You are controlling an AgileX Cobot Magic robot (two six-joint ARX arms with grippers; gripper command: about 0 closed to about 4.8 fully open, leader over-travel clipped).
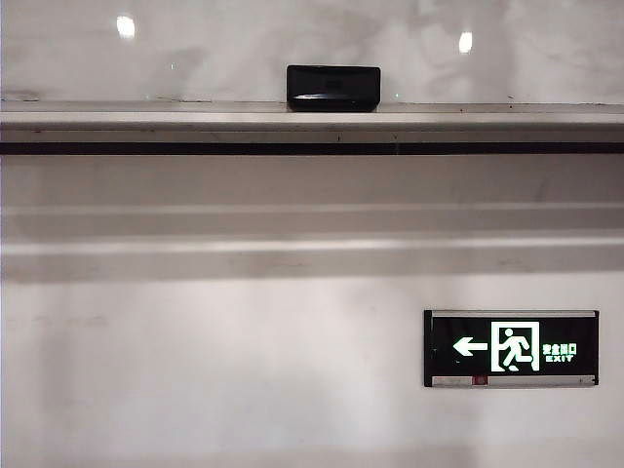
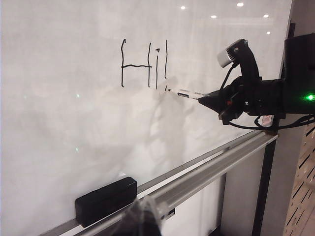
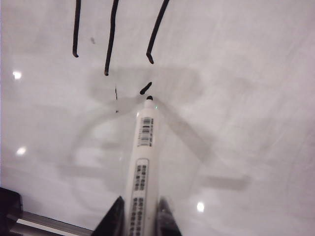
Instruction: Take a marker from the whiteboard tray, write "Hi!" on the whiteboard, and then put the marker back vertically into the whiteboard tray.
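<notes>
In the left wrist view the whiteboard (image 2: 74, 98) bears a black "Hi!" (image 2: 145, 64). My right gripper (image 2: 212, 101) is shut on the white marker (image 2: 191, 94), which points level at the board, its black tip just below the exclamation mark. The right wrist view shows the marker (image 3: 142, 157) between both dark fingers (image 3: 115, 219), with the tip beside the dot (image 3: 145, 88). My left gripper (image 2: 142, 216) hangs blurred near the whiteboard tray (image 2: 221, 164); its fingers look pressed together and empty. The exterior view shows the tray (image 1: 146, 117) but neither gripper.
A black eraser block (image 2: 106, 200) stands on the tray against the board, close to my left gripper; it also shows in the exterior view (image 1: 332, 88). A green exit sign (image 1: 511, 348) hangs on the wall below. The board's dark right frame (image 2: 288, 29) stands behind the right arm.
</notes>
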